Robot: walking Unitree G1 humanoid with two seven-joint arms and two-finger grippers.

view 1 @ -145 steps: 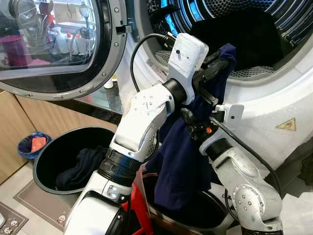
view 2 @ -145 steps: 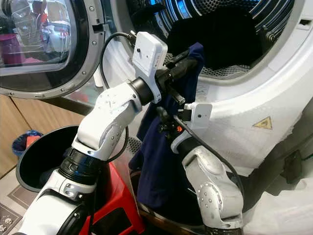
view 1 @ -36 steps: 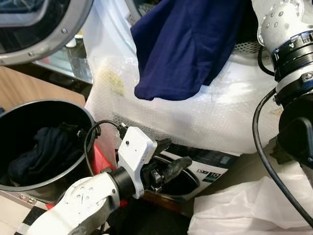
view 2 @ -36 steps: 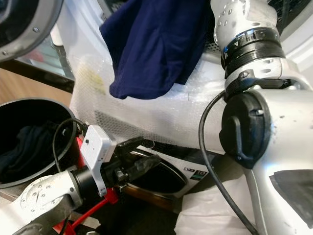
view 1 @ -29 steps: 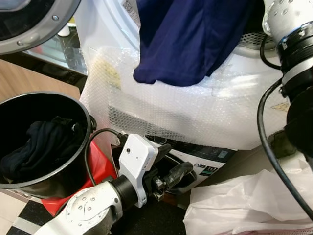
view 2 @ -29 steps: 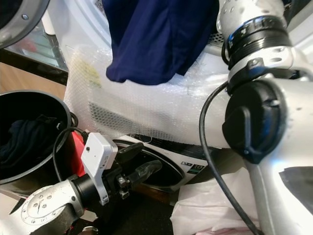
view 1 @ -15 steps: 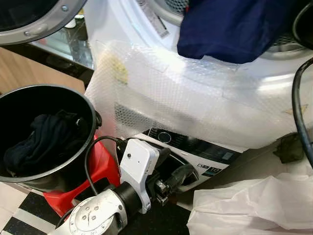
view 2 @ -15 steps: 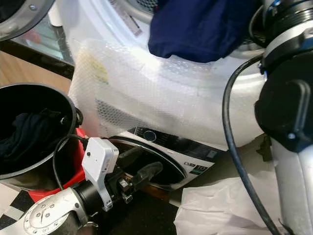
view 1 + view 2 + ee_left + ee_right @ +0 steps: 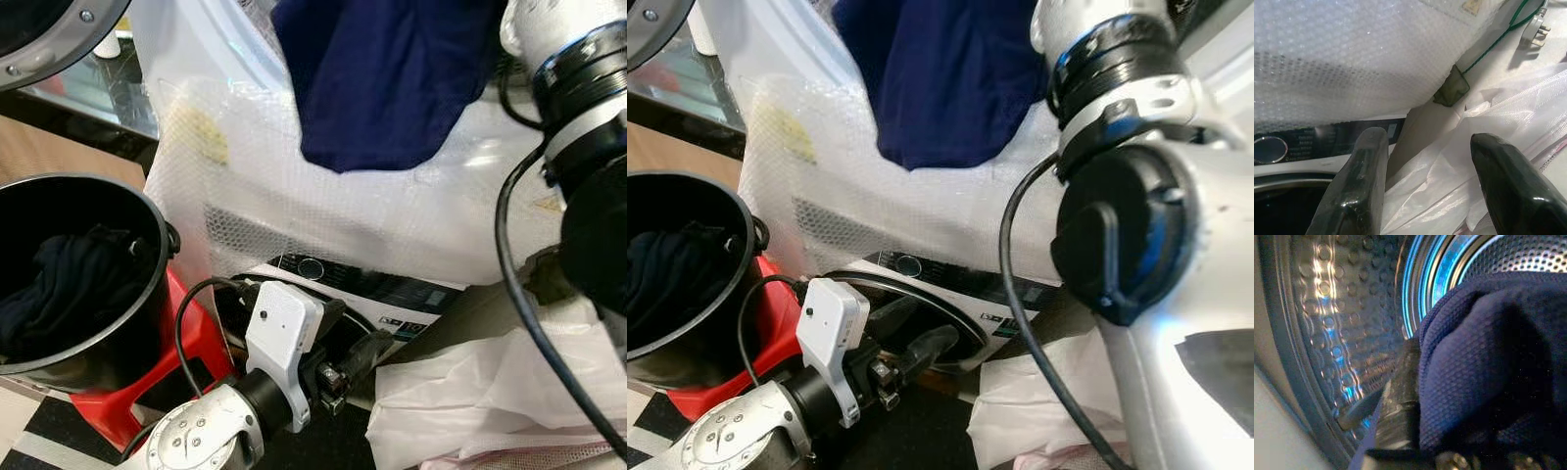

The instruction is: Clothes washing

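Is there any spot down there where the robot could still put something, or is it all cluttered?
Room is scarce. The black bucket has space above the dark clothes inside. The floor is crowded: red stool, white plastic bags, and the open left tool between them. The navy garment, held by the right tool, hangs over the machine's bubble wrap.

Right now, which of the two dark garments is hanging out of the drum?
The navy shirt, draped from the drum over the bubble-wrapped front and held by the right gripper. The other, a black garment, lies in the black bucket.
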